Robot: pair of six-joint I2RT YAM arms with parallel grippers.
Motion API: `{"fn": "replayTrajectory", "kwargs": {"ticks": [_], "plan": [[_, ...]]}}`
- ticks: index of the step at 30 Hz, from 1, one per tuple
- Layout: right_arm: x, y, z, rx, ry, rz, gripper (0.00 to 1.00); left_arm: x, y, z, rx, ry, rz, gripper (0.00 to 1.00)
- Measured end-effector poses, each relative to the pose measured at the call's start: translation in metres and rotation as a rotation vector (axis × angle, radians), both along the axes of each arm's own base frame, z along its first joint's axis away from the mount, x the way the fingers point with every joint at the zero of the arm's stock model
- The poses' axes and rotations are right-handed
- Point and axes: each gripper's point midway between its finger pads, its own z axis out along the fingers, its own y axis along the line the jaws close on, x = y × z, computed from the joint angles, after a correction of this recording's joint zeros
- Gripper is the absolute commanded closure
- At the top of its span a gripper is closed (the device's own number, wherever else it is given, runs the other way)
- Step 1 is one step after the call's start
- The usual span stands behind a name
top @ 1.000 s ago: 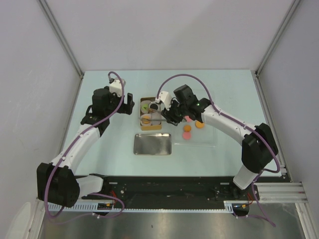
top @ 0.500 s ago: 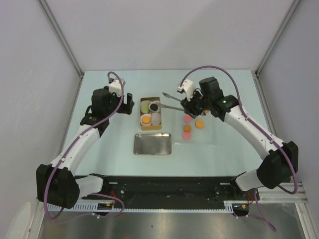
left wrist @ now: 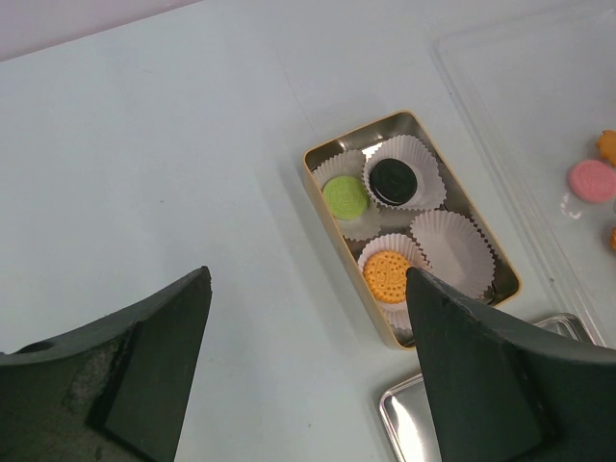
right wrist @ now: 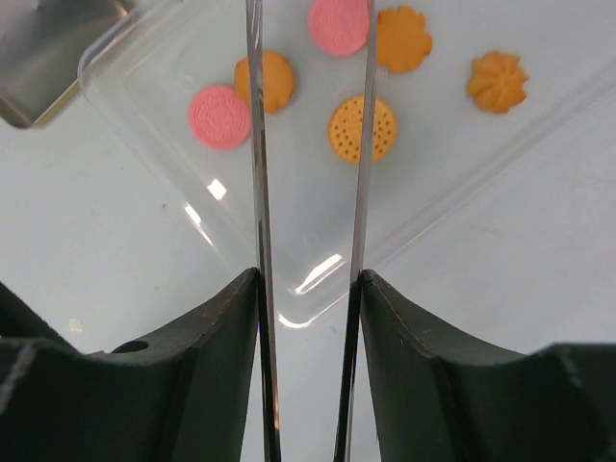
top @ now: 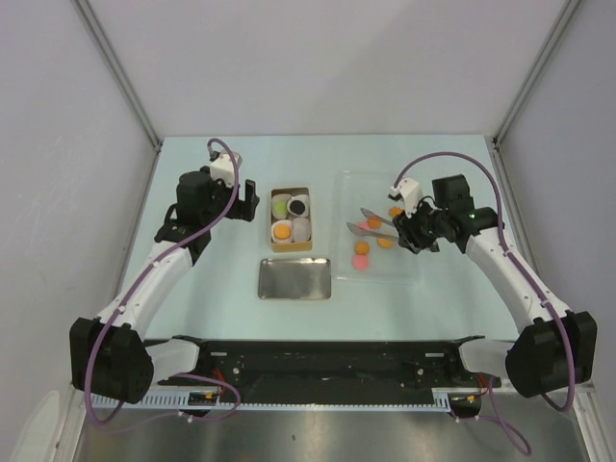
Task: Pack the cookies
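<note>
The cookies lie in two places. A green one (left wrist: 345,196), a black one (left wrist: 393,181) and an orange one (left wrist: 387,274) sit in paper cups inside the gold tin (left wrist: 513,282); a fourth cup (left wrist: 452,245) is empty. Pink (right wrist: 219,116) and orange (right wrist: 363,128) cookies lie loose on the clear tray (right wrist: 308,221). My right gripper (right wrist: 308,279) is shut on metal tongs (right wrist: 255,144), whose tips hover apart over the tray cookies (top: 363,228) with nothing between them. My left gripper (left wrist: 308,279) hangs open left of the tin (top: 272,219).
A shiny metal lid (top: 295,278) lies flat in front of the tin. The clear tray's rim (top: 404,278) sits right of the lid. Grey walls close in the table on three sides.
My right arm has swung right, carrying the tongs from over the tin back above the clear tray. The black cookie stays in its cup. The left arm has not moved.
</note>
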Motion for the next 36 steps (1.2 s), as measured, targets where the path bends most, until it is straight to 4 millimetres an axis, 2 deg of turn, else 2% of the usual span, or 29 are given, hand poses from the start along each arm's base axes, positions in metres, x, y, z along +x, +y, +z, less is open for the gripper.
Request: {"fn": "replayTrajectory", "kwargs": {"ticks": [5,15,36], "plan": [[-0.014,-0.015,-0.018,0.007,0.063,-0.022,0.51,0.000,0.000,0.000,0.000,0.000,0.000,0.13],[-0.023,-0.025,-0.027,0.033,0.098,-0.040,0.51,0.000,0.000,0.000,0.000,0.000,0.000,0.14],[-0.008,-0.024,-0.040,0.054,0.112,-0.052,0.52,0.000,0.000,0.000,0.000,0.000,0.000,0.14]]}}
